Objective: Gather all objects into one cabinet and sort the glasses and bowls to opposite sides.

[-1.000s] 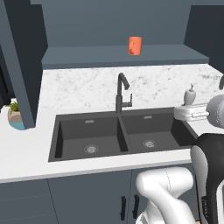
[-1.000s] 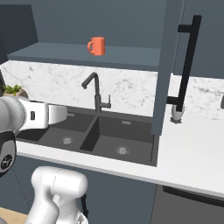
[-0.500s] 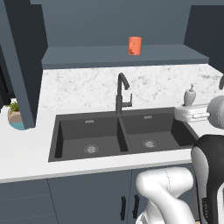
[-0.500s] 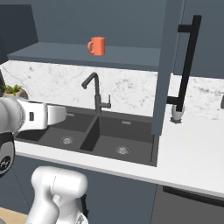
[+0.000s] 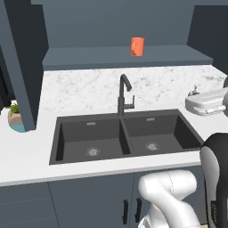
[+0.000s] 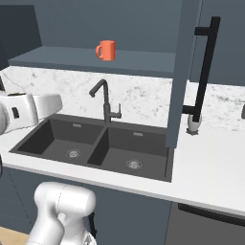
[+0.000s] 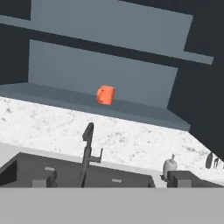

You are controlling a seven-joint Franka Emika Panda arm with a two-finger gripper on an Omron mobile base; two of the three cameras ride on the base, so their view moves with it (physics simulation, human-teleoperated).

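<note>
One orange cup (image 5: 137, 46) stands upright on the long lower shelf of the dark slate-blue wall cabinet (image 5: 124, 57), alone there, roughly above the black faucet (image 5: 124, 94). From the right base view the cup (image 6: 105, 50) shows a small handle on its left side; from the left base view the handle is at the front of its body. In the hand view the cup (image 7: 105, 94) sits near the middle of the shelf, with a second, bare shelf above it.

The gripper (image 7: 109, 180) shows as two dark fingertips (image 7: 40, 180) at the bottom of the hand view, set far apart with nothing between them, well short of the cup.

Below lies one double black sink (image 5: 122, 135) with two basins, set in a white marbled counter (image 6: 210, 165). One white soap dispenser (image 7: 169, 166) stands at the sink's right end, partly cut off by the fingertip. At the left counter edge, one potted plant (image 5: 15, 118) is half hidden behind the cabinet's side panel. An open cabinet door with a long black handle (image 6: 205, 67) covers part of the wall in the right base view.
</note>
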